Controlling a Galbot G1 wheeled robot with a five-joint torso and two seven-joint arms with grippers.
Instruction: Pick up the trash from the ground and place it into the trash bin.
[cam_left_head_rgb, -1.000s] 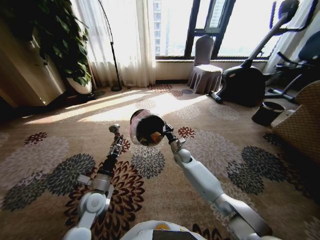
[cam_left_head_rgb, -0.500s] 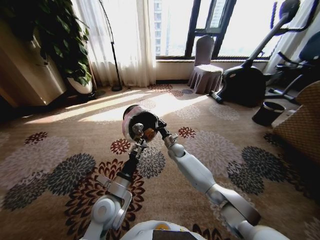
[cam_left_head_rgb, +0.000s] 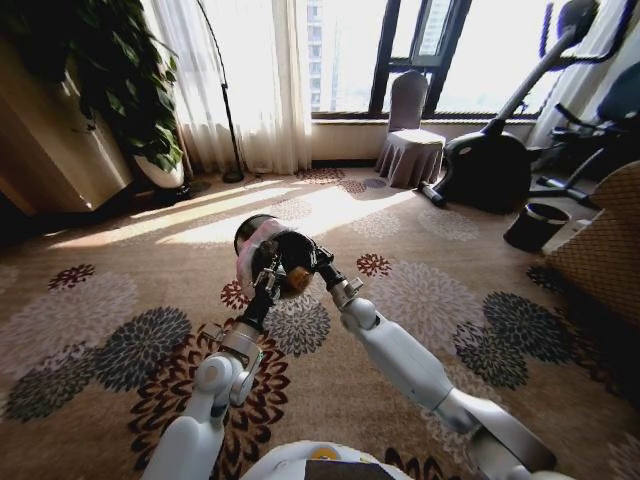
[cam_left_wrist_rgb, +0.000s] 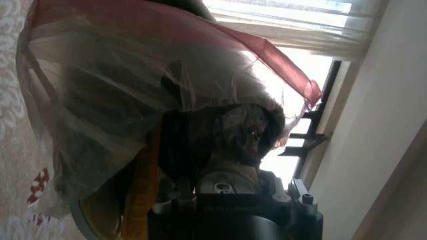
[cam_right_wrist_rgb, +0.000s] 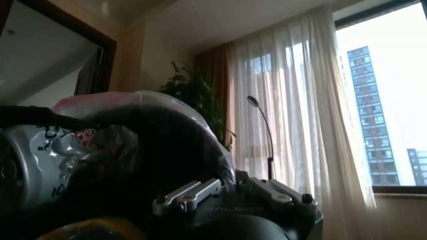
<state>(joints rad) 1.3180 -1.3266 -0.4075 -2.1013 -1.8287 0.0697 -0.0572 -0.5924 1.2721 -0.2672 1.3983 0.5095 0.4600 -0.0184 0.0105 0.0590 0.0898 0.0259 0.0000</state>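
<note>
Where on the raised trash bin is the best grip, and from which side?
Probably pinch the rim wall of the trash bin from the robot's right, where the right gripper clamps it. The round body looks too wide to span, and the left gripper occupies the tilted open mouth from the left.

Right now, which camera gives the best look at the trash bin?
The head view: the whole trash bin is seen, lifted and tipped by the right gripper. The left wrist view presses against its pink liner bag; the right wrist view catches one dark edge.

Head looks down; wrists close on trash bin (cam_left_head_rgb: 268, 255)
</note>
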